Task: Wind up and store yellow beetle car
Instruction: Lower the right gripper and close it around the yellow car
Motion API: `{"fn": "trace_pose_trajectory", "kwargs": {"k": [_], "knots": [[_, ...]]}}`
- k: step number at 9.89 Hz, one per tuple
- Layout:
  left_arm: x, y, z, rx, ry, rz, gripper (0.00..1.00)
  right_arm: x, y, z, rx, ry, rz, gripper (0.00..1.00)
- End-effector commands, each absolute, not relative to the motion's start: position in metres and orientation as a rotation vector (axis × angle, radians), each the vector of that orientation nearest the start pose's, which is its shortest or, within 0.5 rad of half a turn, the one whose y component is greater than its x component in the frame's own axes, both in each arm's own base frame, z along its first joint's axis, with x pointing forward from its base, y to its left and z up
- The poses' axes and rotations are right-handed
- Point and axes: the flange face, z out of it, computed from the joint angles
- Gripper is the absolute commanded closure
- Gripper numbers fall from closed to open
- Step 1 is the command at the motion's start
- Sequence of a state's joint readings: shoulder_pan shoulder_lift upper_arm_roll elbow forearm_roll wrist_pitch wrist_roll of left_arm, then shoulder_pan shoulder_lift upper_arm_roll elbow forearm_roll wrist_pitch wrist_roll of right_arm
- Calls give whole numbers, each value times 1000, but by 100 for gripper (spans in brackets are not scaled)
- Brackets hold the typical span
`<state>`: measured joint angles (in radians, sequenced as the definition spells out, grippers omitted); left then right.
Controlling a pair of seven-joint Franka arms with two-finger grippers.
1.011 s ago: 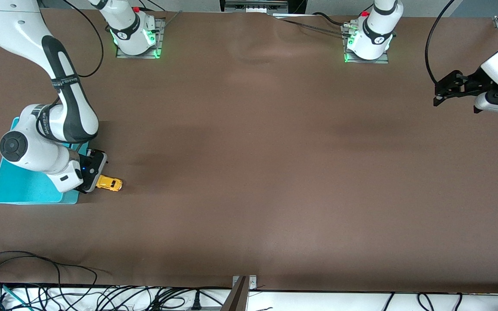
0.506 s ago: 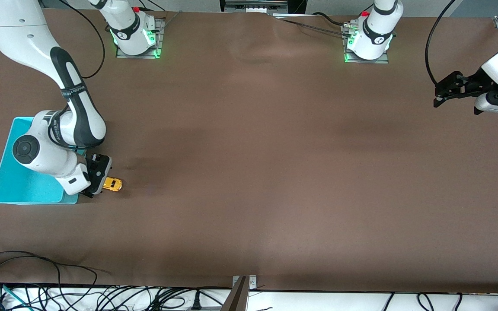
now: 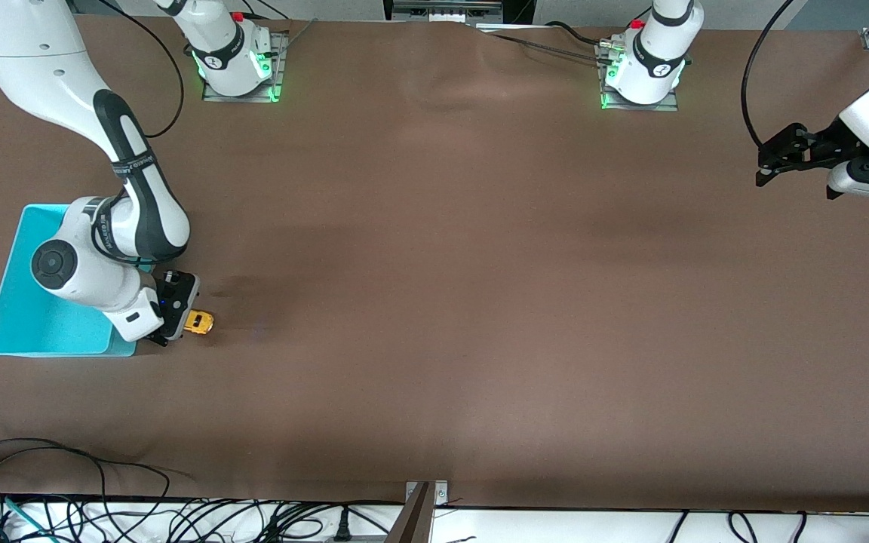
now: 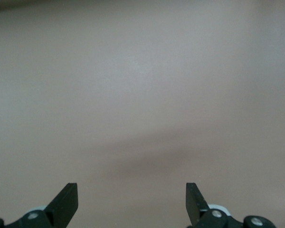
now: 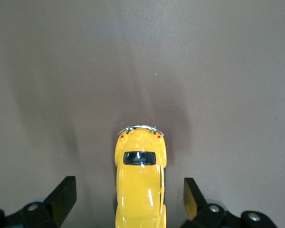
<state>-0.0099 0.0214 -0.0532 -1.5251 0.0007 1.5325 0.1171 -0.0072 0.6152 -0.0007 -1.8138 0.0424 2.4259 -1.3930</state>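
Observation:
The yellow beetle car (image 3: 199,323) stands on the brown table just beside the turquoise bin (image 3: 27,302), toward the right arm's end. In the right wrist view the car (image 5: 140,183) lies lengthwise between the two fingers with a gap on each side. My right gripper (image 5: 129,199) is open and low over the car, not touching it; in the front view the hand (image 3: 174,305) hides part of the car. My left gripper (image 3: 770,167) is open and empty, held up over the left arm's end of the table, where that arm waits; it also shows in the left wrist view (image 4: 132,202).
The turquoise bin sits partly under the right arm's wrist. The two arm bases (image 3: 237,56) (image 3: 642,64) stand at the table's edge farthest from the front camera. Cables (image 3: 102,513) lie along the edge nearest that camera.
My right gripper has moved away from the bin and over the car, covering more of it. The car has not moved. The left arm has not moved.

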Motion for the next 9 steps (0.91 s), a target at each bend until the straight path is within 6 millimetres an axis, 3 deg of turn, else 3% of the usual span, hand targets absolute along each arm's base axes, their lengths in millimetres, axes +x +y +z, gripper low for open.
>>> {"fn": "trace_pose_trajectory", "kwargs": {"k": [1, 3, 4, 5, 8, 9], "knots": [[556, -35, 638, -3156, 257, 19, 0, 654, -4, 194, -2407, -2005, -46, 0], [555, -36, 637, -3157, 262, 31, 0, 657, -6, 186, -2390, -2030, -34, 2], [555, -37, 637, -3158, 262, 38, 0, 657, -4, 187, -2390, -2030, -34, 46], [554, -37, 636, -3158, 262, 45, 0, 660, -3, 190, -2401, -2024, -43, 96], [554, -34, 636, -3157, 255, 48, 0, 664, 3, 194, -2402, -2034, -55, 100], [554, -34, 637, -3159, 255, 45, 0, 670, 11, 206, -2394, -2053, -71, 100]]}}
